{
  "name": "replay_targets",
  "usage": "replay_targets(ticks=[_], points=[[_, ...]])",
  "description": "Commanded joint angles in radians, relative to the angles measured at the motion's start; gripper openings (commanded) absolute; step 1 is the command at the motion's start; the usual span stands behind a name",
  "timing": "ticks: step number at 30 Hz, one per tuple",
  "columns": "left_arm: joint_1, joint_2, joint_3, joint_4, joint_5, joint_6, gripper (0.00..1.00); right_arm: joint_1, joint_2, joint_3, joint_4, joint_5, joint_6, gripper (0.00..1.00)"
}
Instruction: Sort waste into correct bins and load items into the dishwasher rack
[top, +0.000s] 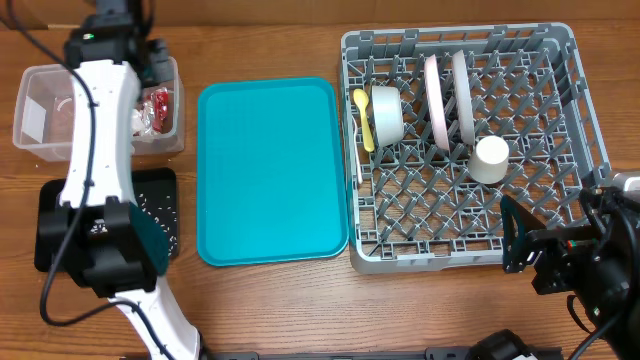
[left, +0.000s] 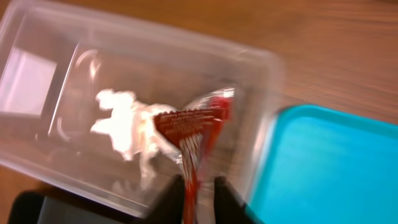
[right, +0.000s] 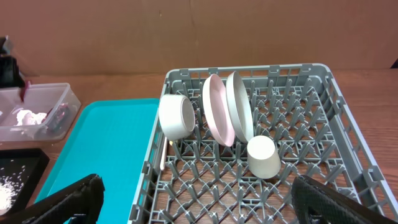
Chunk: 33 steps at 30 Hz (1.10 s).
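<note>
My left gripper (left: 198, 182) hangs over the clear tub (left: 261, 124). The silver foil wrapper (left: 186, 124) with red print stands between its jaws, which are a little apart: the wrapper touches the left finger and a gap shows on the right. A crumpled white napkin (left: 127, 127) lies in the tub. Rice grains (top: 150, 205) lie on the black tray (top: 165, 235). The grey rack (top: 570, 130) holds a bowl (top: 386, 112), two upright plates (top: 436, 100), a cup (top: 490, 160), a yellow spoon (top: 363, 115) and a white fork (right: 163, 158). My right gripper (right: 199, 205) is wide open over the rack's near edge, holding nothing.
A large teal tray (top: 270, 170) lies between the bins and the rack, with nothing on it. The left arm (top: 95, 130) crosses over the clear tub and the black tray. The wooden table top shows all round.
</note>
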Motion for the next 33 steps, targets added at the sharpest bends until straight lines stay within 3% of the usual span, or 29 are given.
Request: replay_targets(ticks=[1, 2, 7, 12, 14, 15, 24, 33], points=[[0.031, 0.056, -0.009, -0.022, -0.013, -0.030, 0.54, 0.005, -0.004, 0.001, 0.005, 0.000, 0.000, 1.00], [0.040, 0.057, -0.009, -0.031, -0.013, -0.030, 0.81, 0.005, -0.004, 0.001, 0.005, 0.000, 0.000, 1.00], [0.055, 0.019, 0.030, -0.082, -0.013, -0.030, 0.93, 0.005, -0.004, 0.001, 0.005, 0.000, 0.000, 1.00], [0.038, -0.090, 0.145, -0.217, -0.013, -0.030, 0.91, 0.005, -0.004, 0.001, 0.005, 0.000, 0.000, 1.00], [0.023, -0.148, 0.183, -0.276, -0.003, -0.032, 0.95, 0.005, -0.004, 0.001, 0.005, 0.000, 0.000, 1.00], [0.015, -0.177, 0.196, -0.301, 0.013, -0.033, 1.00, 0.005, -0.004, 0.001, 0.005, 0.000, 0.000, 1.00], [-0.024, -0.439, 0.206, -0.563, 0.228, -0.034, 1.00, 0.005, -0.004, 0.001, 0.005, 0.000, 0.000, 1.00], [-0.024, -0.543, 0.206, -0.626, 0.234, -0.034, 1.00, 0.005, -0.004, 0.001, 0.005, 0.000, 0.000, 1.00]])
